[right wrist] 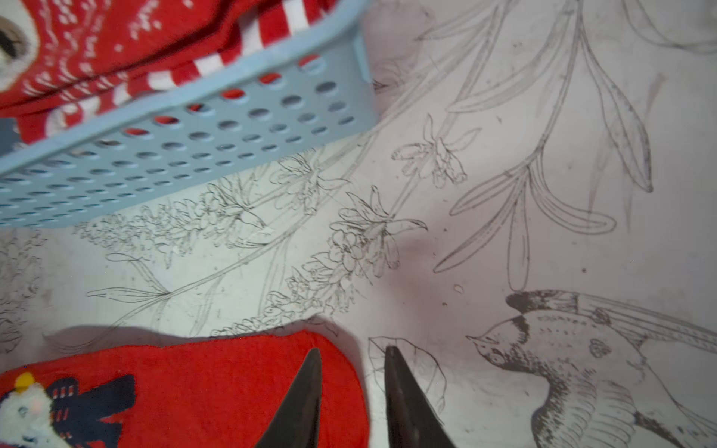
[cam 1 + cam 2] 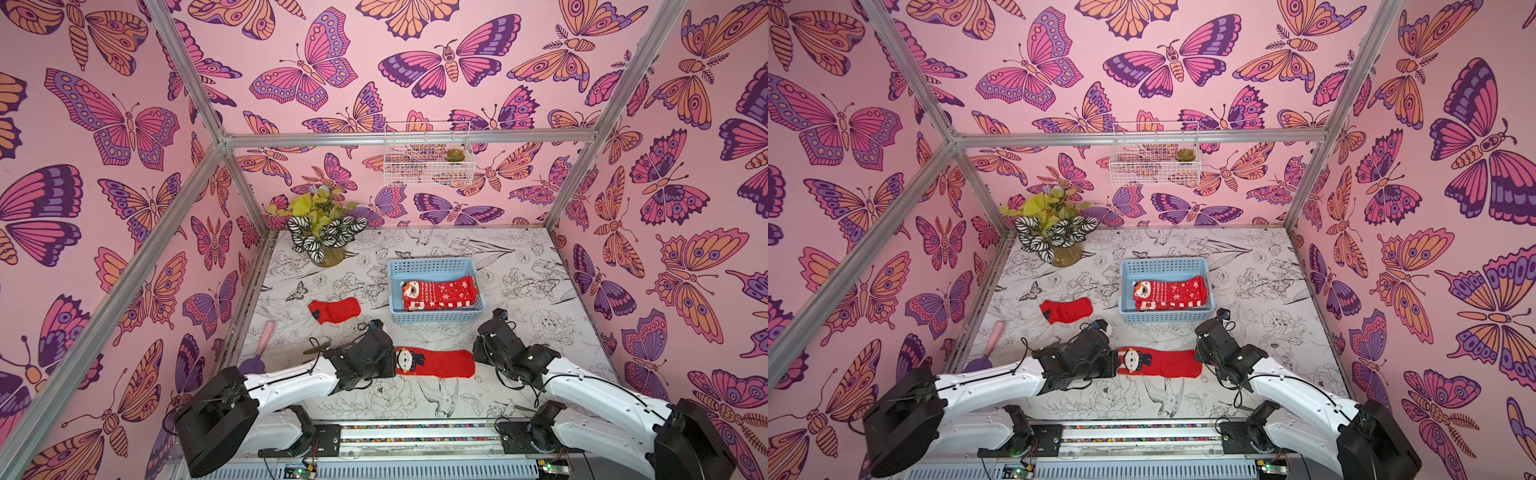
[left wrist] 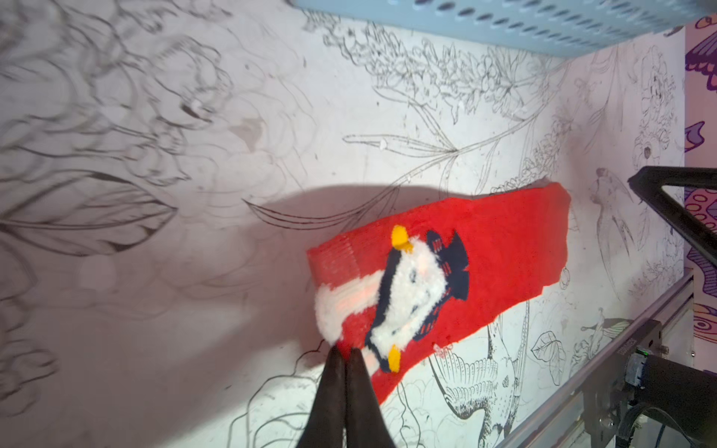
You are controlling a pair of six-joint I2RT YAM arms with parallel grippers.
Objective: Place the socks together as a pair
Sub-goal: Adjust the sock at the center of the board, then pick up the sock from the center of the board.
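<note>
The red sock with the dark figure [image 2: 440,362] lies flat on the tabletop [image 2: 532,299], near the basket [image 2: 436,316] that holds more socks [image 2: 440,293]. Your left claw [image 3: 345,350] is pressed together, just above its cuff. Your right claw [image 1: 354,348] is spread, with one finger over its toe.

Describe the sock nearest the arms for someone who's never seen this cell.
Find the light-blue perforated plastic basket on the flower-sketched tabletop. Just in front, toward the arms' bases, lies a long flat red sock. Unlike the shorter faceless red sock off to the side, it shows a fuzzy white face on a dark-blue figure.
</note>
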